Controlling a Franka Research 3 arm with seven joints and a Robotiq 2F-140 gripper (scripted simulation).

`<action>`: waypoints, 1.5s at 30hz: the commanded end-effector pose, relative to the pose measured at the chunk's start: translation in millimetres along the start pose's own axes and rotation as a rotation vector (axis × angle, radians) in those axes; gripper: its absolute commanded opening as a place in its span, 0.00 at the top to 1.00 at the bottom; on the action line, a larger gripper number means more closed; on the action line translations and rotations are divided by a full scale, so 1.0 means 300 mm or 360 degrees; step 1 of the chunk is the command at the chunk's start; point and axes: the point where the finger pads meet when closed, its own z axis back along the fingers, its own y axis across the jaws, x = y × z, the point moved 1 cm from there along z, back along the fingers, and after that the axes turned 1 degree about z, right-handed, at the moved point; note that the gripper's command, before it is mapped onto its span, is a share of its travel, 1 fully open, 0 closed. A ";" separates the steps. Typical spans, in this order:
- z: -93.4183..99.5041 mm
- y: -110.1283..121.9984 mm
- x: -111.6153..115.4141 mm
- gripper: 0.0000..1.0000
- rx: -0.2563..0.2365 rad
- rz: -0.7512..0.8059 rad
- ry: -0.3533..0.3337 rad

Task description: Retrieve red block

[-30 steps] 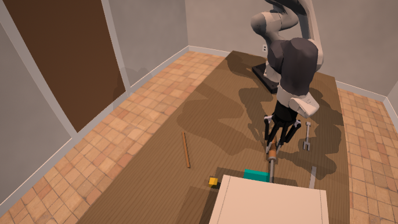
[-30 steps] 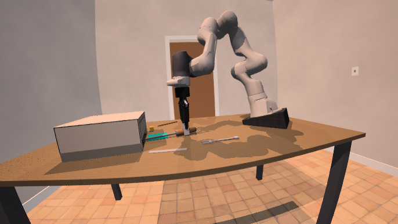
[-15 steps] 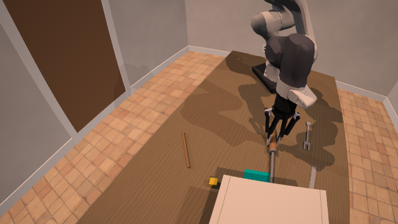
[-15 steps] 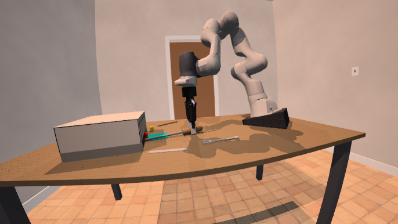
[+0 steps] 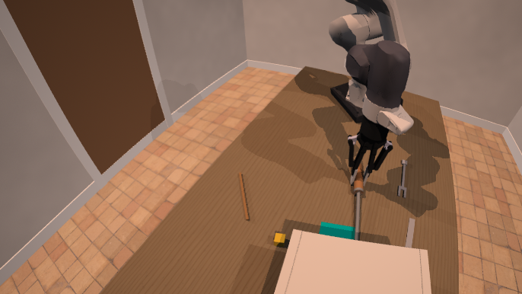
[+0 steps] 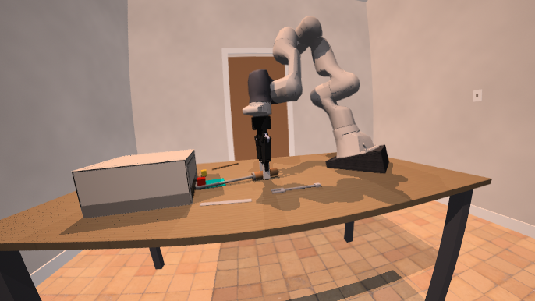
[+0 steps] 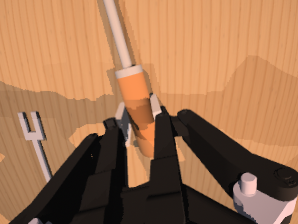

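My gripper (image 5: pixel 359 179) (image 6: pixel 265 175) (image 7: pixel 140 107) is shut on the orange handle (image 5: pixel 358 185) (image 6: pixel 257 175) (image 7: pixel 133 90) of a long tool lying on the table. The tool's grey shaft (image 5: pixel 358 217) (image 6: pixel 230 180) (image 7: pixel 113 23) runs from the handle toward the cabinet (image 5: pixel 354 266) (image 6: pixel 132 183). The red block (image 6: pixel 200 181) sits at the cabinet's front edge, by the shaft's far end and at the near end of the teal square (image 5: pixel 336 229) (image 6: pixel 216 182). I cannot tell how much of the block rests on the square. The cabinet hides the block in the top view.
A yellow block (image 5: pixel 279 238) (image 6: pixel 203 172) lies beside the teal square. A wooden stick (image 5: pixel 243 196) (image 6: pixel 224 166), a grey forked tool (image 5: pixel 402 178) (image 6: pixel 296 189) (image 7: pixel 33 132) and a flat grey bar (image 5: pixel 410 232) (image 6: pixel 225 202) lie on the table. The arm's base (image 6: pixel 359 161) stands at the back.
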 end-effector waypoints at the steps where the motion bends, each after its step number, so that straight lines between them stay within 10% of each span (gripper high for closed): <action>1: 0.002 0.001 0.011 1.00 0.0004 -0.0050 0.0012; 45: 0.002 -0.002 0.053 1.00 0.0004 -0.0049 0.0012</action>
